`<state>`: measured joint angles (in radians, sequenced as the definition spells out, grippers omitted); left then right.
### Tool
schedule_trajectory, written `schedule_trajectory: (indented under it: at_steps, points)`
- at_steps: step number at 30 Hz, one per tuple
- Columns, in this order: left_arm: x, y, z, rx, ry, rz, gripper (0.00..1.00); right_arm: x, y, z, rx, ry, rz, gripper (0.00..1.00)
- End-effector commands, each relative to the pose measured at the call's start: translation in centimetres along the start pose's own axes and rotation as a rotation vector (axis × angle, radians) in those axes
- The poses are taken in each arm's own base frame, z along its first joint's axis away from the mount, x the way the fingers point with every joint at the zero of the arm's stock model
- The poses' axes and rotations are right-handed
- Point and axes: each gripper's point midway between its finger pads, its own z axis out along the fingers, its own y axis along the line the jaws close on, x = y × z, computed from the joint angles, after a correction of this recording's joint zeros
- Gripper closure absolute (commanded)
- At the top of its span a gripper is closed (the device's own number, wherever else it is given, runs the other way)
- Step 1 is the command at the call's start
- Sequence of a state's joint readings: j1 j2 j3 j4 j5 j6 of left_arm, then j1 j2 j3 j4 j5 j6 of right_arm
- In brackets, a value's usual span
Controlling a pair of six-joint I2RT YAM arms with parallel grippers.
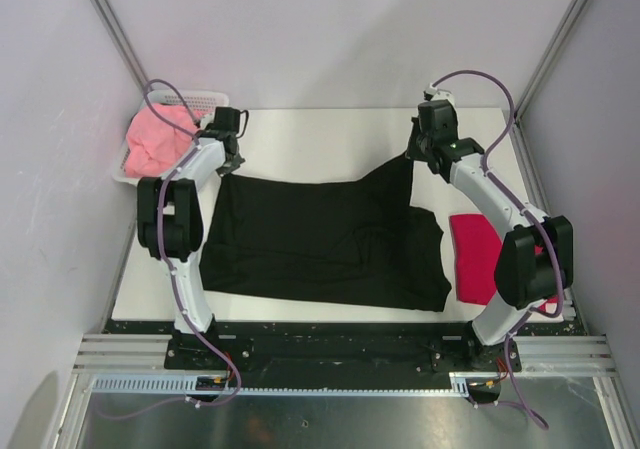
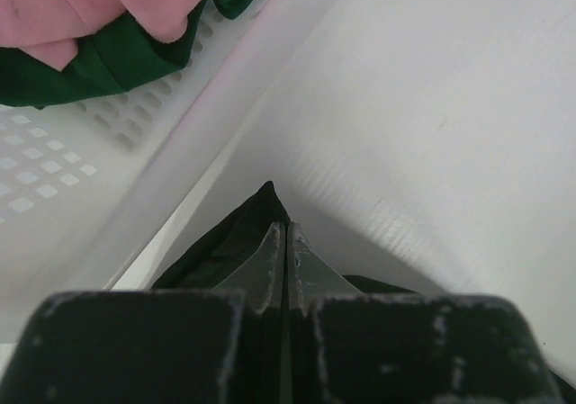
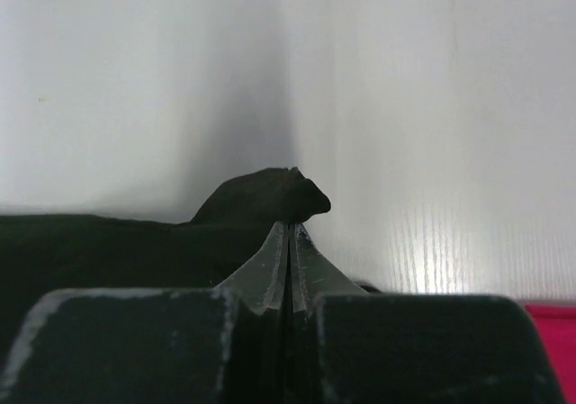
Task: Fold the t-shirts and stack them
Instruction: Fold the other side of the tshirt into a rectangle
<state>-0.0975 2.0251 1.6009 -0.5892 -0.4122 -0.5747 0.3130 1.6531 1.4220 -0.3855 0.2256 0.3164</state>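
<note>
The black t-shirt (image 1: pixel 320 239) lies spread across the white table (image 1: pixel 330 134), plain side up. My left gripper (image 1: pixel 226 161) is shut on its far left corner, right beside the basket. In the left wrist view the black cloth (image 2: pixel 236 240) pokes out past the shut left gripper (image 2: pixel 286 229). My right gripper (image 1: pixel 414 155) is shut on the far right corner, where the cloth rises to a peak. The right wrist view shows a bunch of black cloth (image 3: pixel 265 197) at the right gripper's (image 3: pixel 289 228) tips. The crimson t-shirt (image 1: pixel 476 259) lies folded at the right. The salmon pink t-shirt (image 1: pixel 160 139) sits in the basket.
The white mesh basket (image 1: pixel 214 97) stands at the table's far left corner; in the left wrist view its wall (image 2: pixel 63 179) holds pink cloth (image 2: pixel 90 4) over dark green cloth (image 2: pixel 117 62). Grey walls close in the back and both sides.
</note>
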Motion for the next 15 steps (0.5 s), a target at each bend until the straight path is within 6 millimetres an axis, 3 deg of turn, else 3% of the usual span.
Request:
schedule_trajectory:
  at_steps: [1,8,15]
  points:
    - [-2.1,0.6,-0.5,-0.003,-0.046,-0.019,1.0,-4.0,0.9,0.1,-0.034,-0.103,-0.04,1.0]
    - [-1.5,1.4,-0.3,-0.013,-0.03,-0.021,1.0,-5.3,1.6,1.4,-0.074,-0.101,-0.12,1.0]
    - [-0.9,2.0,-0.3,-0.019,-0.017,-0.022,1.0,-4.1,1.5,5.1,-0.099,-0.043,-0.138,1.0]
